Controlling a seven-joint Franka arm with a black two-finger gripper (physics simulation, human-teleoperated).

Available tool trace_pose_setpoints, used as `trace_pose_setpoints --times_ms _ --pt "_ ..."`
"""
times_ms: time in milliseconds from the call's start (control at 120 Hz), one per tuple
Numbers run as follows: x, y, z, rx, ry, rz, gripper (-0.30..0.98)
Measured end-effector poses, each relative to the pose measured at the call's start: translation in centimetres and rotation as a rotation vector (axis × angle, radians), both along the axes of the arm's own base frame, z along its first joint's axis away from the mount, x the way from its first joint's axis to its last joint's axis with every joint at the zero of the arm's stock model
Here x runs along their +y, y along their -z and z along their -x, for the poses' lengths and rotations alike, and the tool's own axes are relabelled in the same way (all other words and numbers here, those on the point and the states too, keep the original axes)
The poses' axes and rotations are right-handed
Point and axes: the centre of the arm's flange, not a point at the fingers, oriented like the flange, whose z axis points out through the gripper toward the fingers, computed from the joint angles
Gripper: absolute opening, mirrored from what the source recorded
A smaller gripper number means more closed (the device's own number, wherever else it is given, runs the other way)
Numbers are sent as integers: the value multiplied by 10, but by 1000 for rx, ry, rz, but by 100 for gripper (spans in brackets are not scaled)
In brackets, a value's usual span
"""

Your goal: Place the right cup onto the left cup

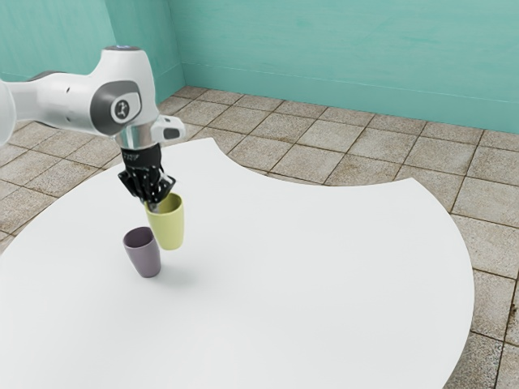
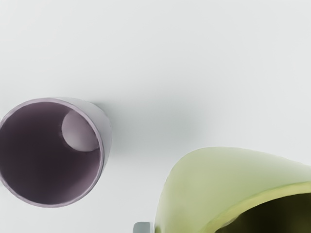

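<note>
The claw (image 1: 153, 205), above the white table (image 1: 324, 284), pinches the green cup (image 1: 169, 230) by its wall, near nine o'clock on the rim, holding it aloft. The smaller purple cup (image 1: 146, 258) stands towards the exterior view's seven o'clock. Carrying seems in hand; next, shift that way, centre over its mouth, then lower

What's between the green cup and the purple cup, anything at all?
Nothing I can see. The claw holds the green cup up near the purple cup, with bare white table in the gap between them.
</note>
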Motion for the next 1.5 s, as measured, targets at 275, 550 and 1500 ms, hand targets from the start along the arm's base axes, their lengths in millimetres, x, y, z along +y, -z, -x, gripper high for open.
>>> trace_pose_setpoints --times_ms 275,550,1500 --pt "62 -5 5 -8 -35 7 -10" --pt "104 -10 7 -18 -40 10 -10" --pt "105 17 -18 30 75 28 -10"
